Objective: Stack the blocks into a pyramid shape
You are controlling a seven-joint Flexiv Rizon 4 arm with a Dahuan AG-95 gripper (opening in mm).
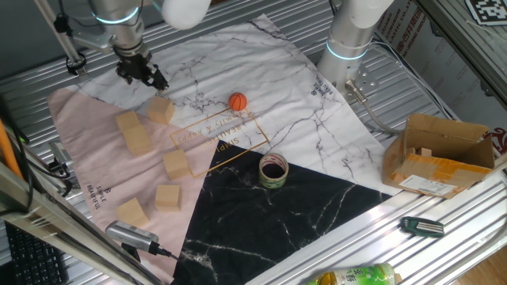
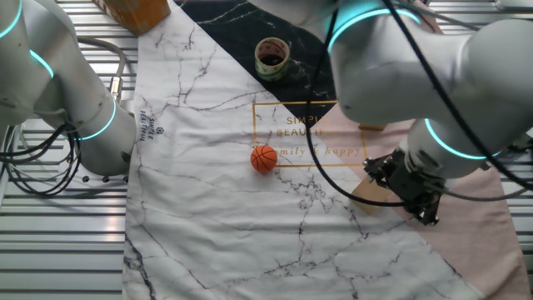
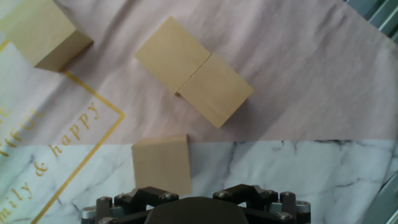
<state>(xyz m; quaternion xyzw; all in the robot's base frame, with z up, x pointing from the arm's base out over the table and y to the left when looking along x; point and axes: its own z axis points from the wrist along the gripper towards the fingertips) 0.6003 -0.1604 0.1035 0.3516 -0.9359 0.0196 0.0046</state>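
Six plain tan wooden blocks lie loose and unstacked on the pink part of the mat (image 1: 79, 119): one (image 1: 161, 109) at the pink-marble seam just beside the gripper (image 1: 142, 73), a touching pair (image 1: 133, 131) below it, then three singles (image 1: 176, 164), (image 1: 167, 196), (image 1: 132, 212) trailing toward the near edge. Open marble lies right of the seam block, holding only an orange ball (image 1: 238, 101) and, farther off, a tape roll (image 1: 273, 170), while the mat's left edge runs close to the blocks. The gripper hovers above the seam block, nothing held, and the fingers are wide open.
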